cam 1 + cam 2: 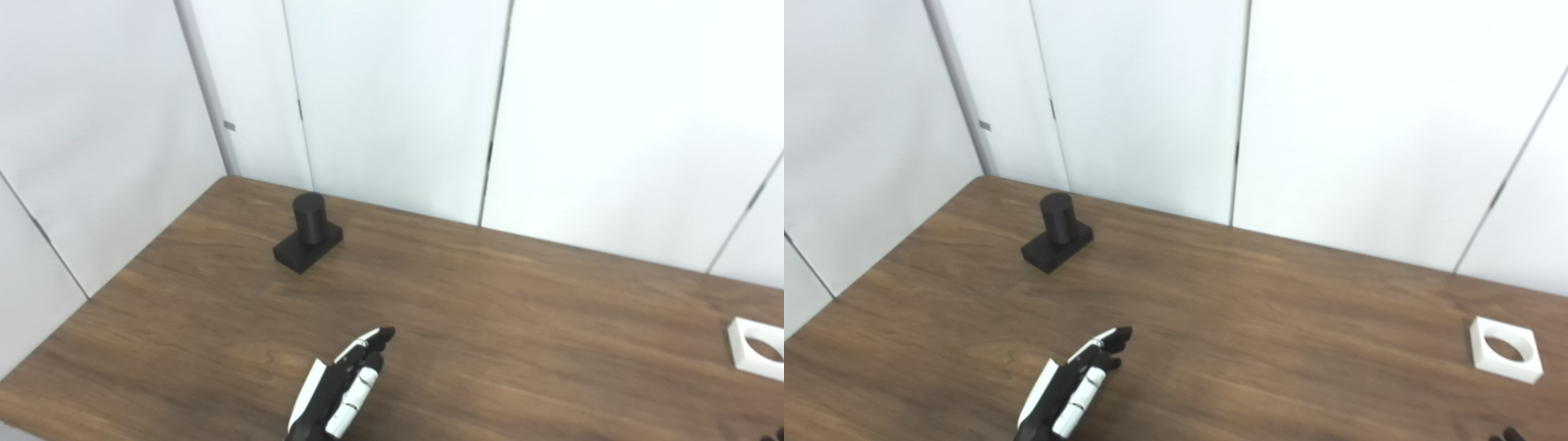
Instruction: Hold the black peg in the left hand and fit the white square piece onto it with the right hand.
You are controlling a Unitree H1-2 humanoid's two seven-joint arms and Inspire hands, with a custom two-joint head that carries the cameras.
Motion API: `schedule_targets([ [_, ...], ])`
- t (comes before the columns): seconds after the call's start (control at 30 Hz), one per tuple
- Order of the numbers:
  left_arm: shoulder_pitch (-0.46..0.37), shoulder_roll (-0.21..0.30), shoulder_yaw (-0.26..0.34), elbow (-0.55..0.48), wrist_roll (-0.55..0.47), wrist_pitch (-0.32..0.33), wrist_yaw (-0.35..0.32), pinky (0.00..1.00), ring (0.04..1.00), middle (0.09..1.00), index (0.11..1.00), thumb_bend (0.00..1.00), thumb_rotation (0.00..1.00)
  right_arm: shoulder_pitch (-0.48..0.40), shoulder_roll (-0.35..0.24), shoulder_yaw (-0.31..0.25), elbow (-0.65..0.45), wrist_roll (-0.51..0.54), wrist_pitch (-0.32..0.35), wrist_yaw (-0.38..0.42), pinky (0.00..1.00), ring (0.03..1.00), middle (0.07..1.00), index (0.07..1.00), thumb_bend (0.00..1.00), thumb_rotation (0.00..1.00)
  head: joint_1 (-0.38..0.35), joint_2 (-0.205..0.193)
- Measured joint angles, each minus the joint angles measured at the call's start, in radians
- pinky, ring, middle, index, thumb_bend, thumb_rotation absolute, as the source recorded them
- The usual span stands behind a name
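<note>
Left hand first, nearest of all, reaching in over the near edge of the wooden table with fingers stretched out, holding nothing. Far left, the black peg stands upright on its oblong base, well apart from that hand. Over at the right edge, the white square piece lies flat, round hole up. Right hand: just dark tips at the bottom right corner, and whether it's open or closed, can't tell.

The black cylindrical peg on its black oblong base stands upright; the white square piece with a round hole lies flat, well apart to the peg's right.
</note>
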Motion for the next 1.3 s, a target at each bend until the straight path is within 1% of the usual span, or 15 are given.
schedule_targets([
  [0.33,-0.001,0.001,-0.011,0.0,-0.006,0.005,-0.002,0.93,0.947,0.928,0.889,0.55,0.95,0.0,-0.001,0.002,0.0,-0.017,-0.002,-0.001,0.93,0.936,0.923,0.929,0.49,1.0,-0.018,0.003],
  [0.5,-0.001,0.001,-0.014,0.0,-0.006,0.003,-0.003,0.92,0.942,0.927,0.893,0.55,0.94,0.0,0.0,0.002,0.0,-0.023,-0.001,-0.001,0.92,0.939,0.922,0.925,0.53,1.0,-0.034,0.001],
  [0.6,-0.001,0.001,-0.015,0.004,-0.002,-0.001,-0.002,0.91,0.935,0.929,0.906,0.48,0.86,0.0,0.0,0.004,0.0,-0.031,0.002,-0.003,0.93,0.939,0.925,0.924,0.52,1.0,-0.041,-0.002],
  [0.67,-0.003,0.002,-0.019,0.004,0.018,-0.001,0.001,0.89,0.928,0.929,0.91,0.41,0.76,0.0,0.0,0.005,0.0,-0.043,0.002,-0.004,0.93,0.939,0.928,0.93,0.5,1.0,-0.037,-0.006],
  [0.77,-0.003,0.002,-0.024,0.004,0.06,0.003,0.008,0.88,0.918,0.919,0.902,0.4,0.62,0.0,0.0,0.006,0.0,-0.049,-0.002,-0.006,0.92,0.943,0.928,0.934,0.52,1.0,-0.035,-0.008],
  [0.8,-0.004,0.002,-0.025,0.004,0.073,0.004,0.011,0.87,0.912,0.913,0.899,0.43,0.55,0.0,0.0,0.006,0.001,-0.051,-0.002,-0.007,0.92,0.945,0.93,0.936,0.52,1.0,-0.037,-0.011],
  [0.83,-0.004,0.002,-0.025,0.003,0.079,0.004,0.013,0.87,0.91,0.911,0.898,0.43,0.54,0.0,0.0,0.006,0.001,-0.052,-0.002,-0.007,0.92,0.945,0.931,0.936,0.52,1.0,-0.037,-0.011],
  [0.87,-0.004,0.002,-0.025,0.0,0.086,0.004,0.018,0.87,0.904,0.906,0.894,0.46,0.46,0.0,0.0,0.006,0.002,-0.052,-0.003,-0.007,0.93,0.948,0.935,0.94,0.52,1.0,-0.037,-0.011],
  [0.97,-0.004,0.002,-0.018,-0.007,0.114,0.004,0.029,0.84,0.886,0.897,0.892,0.54,0.33,0.0,0.0,0.006,0.004,-0.052,-0.004,-0.007,0.95,0.951,0.937,0.938,0.52,1.0,-0.035,-0.011],
  [1.0,-0.004,0.002,-0.014,-0.009,0.128,0.004,0.034,0.84,0.884,0.895,0.891,0.56,0.31,0.0,0.0,0.006,0.004,-0.052,-0.003,-0.007,0.95,0.951,0.938,0.938,0.52,1.0,-0.035,-0.011],
  [1.07,-0.008,0.004,0.01,-0.026,0.169,0.013,0.049,0.81,0.865,0.877,0.86,0.69,0.23,0.0,0.0,0.006,0.006,-0.052,-0.009,-0.007,0.95,0.955,0.936,0.936,0.53,1.0,-0.034,-0.012],
  [1.13,-0.014,0.006,0.048,-0.059,0.225,0.031,0.074,0.79,0.854,0.87,0.848,0.75,0.19,0.002,0.0,0.006,0.012,-0.053,-0.02,-0.009,0.96,0.957,0.939,0.939,0.53,1.0,-0.035,-0.012],
  [1.17,-0.021,0.008,0.065,-0.071,0.243,0.043,0.081,0.78,0.859,0.874,0.85,0.81,0.15,0.003,0.0,0.006,0.014,-0.056,-0.022,-0.01,0.96,0.957,0.944,0.945,0.53,1.0,-0.037,-0.012],
  [1.23,-0.045,0.012,0.104,-0.082,0.276,0.081,0.084,0.8,0.87,0.88,0.852,0.9,0.15,0.006,0.0,0.006,0.015,-0.061,-0.025,-0.013,0.95,0.952,0.946,0.947,0.52,1.0,-0.04,-0.012],
  [1.3,-0.078,0.019,0.145,-0.104,0.319,0.136,0.083,0.8,0.868,0.884,0.87,0.95,0.21,0.007,0.0,0.006,0.015,-0.063,-0.027,-0.017,0.97,0.953,0.946,0.945,0.52,1.0,-0.041,-0.012],
])
